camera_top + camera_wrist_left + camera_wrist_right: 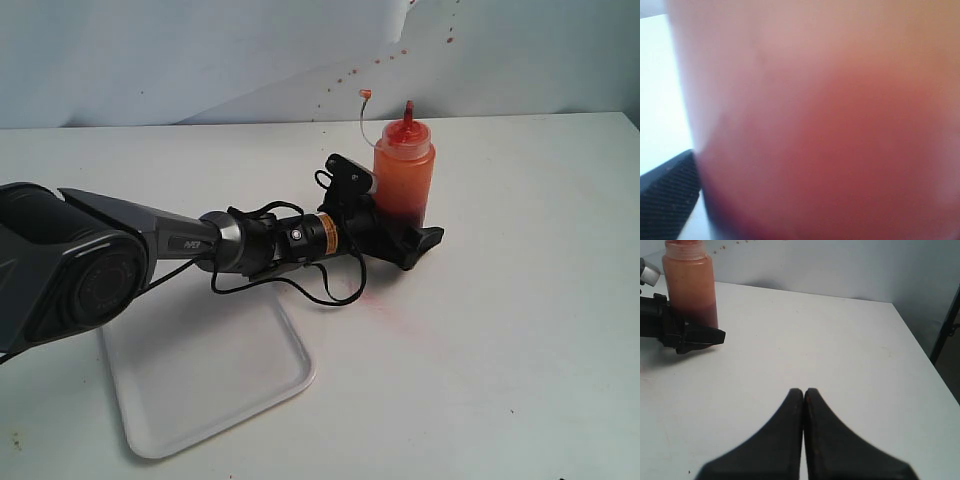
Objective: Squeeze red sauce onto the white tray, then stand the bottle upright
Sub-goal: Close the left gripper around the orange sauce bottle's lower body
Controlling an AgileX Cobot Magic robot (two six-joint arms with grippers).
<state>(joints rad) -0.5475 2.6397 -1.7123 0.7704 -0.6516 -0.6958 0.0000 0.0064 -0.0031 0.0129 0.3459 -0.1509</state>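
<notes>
**Upright, but not yet safe**

Now the translucent orange-red cylindrical plastic squeeze bottle stands upright on the white counter, well apart from the flat white rectangular plastic tray that lies nearer the camera under the left arm. The left tool sits low around the bottle's dark-red base with its jaws spread wide; whether the fingers touch the plastic cannot be told, and the left wrist view is filled by the blurred bottle wall with only one ribbed black fingertip at its edge. The right tool hovers over bare counter with its jaws pressed together, holding nothing, the bottle far from it.

The main risk, as I judge it, is in the retreat. If the left tool pulls back at an angle or lifts before it is clear, a finger could catch the base and tip the bottle. The red pointed nozzle looks uncapped, with the thin tethered cap dangling on its strap, so a fall would likely spill sauce across the counter. The loose black cable hanging by the wrist could also snag.

No glossy red sauce shows on the visible part of the tray; the arm hides much of it, so the squeezing step cannot be confirmed. A faint pink stain marks the counter below the wrist.
</notes>
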